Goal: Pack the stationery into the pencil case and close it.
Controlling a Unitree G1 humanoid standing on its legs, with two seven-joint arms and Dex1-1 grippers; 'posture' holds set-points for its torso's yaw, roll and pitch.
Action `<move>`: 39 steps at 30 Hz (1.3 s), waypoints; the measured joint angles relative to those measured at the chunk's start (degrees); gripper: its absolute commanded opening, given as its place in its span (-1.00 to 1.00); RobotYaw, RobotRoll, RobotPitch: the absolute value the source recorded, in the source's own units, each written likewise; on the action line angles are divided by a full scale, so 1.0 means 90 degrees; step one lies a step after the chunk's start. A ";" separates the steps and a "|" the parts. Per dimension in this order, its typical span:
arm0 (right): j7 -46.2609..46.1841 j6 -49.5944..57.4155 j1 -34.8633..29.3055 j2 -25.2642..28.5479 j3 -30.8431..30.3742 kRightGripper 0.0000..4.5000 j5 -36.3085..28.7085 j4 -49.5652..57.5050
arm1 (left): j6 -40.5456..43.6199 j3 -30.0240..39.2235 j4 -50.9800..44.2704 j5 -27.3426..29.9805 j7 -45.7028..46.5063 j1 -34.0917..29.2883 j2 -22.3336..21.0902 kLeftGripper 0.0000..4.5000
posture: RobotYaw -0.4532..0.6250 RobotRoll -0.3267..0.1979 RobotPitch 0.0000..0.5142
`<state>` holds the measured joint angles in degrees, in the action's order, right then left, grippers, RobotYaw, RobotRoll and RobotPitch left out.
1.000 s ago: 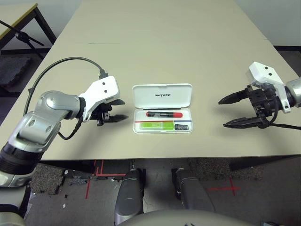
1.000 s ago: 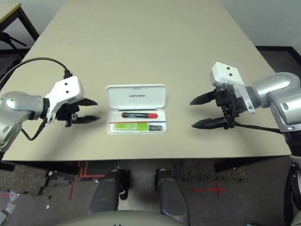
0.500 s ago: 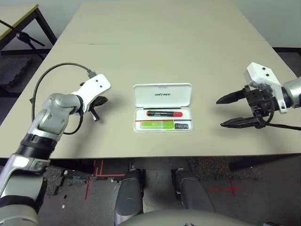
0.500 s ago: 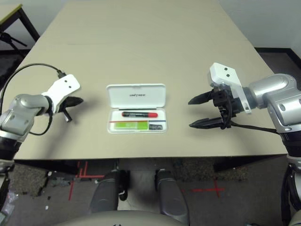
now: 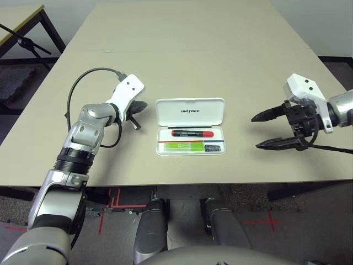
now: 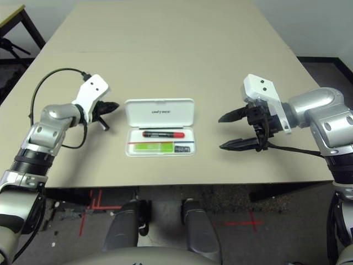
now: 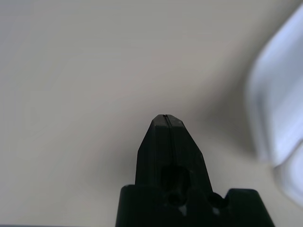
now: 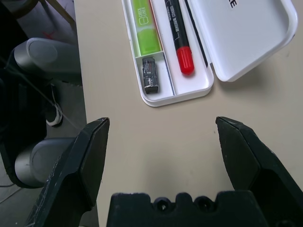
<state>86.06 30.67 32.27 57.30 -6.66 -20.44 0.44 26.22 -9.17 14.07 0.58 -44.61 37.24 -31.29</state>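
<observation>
Left end effector pressed together beside the pencil case; right end effector spread. Nudging the lid might skid it.

A lab or robot test room is suggested. A long, bare beige table is set on a dark speckled floor marked with red tape crosses. A second table and a black tripod leg are seen at the left.
</observation>
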 measured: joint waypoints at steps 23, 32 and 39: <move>-0.0111 -0.0107 0.0013 -0.0045 -0.0038 1.00 0.0052 0.0005 | 0.0118 -0.0483 -0.1991 0.1224 -0.2206 -0.1064 -0.0569 -0.99 | -0.20 0.25 -0.55; -0.0121 -0.0157 0.0022 -0.0064 -0.0098 1.00 0.0117 -0.0038 | -0.0153 -0.0780 -0.1883 0.0904 -0.2214 -0.1157 -0.0693 -0.99 | -0.20 0.25 -0.56; -0.0158 -0.0205 0.0021 -0.0122 -0.0143 1.00 0.0183 -0.0053 | -0.0180 -0.0808 -0.1812 0.0890 -0.2216 -0.1188 -0.0710 -0.99 | -0.20 0.25 -0.54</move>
<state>84.64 28.83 32.46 56.20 -7.95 -18.80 -0.04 24.60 -16.44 -2.24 8.59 -64.55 26.54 -37.68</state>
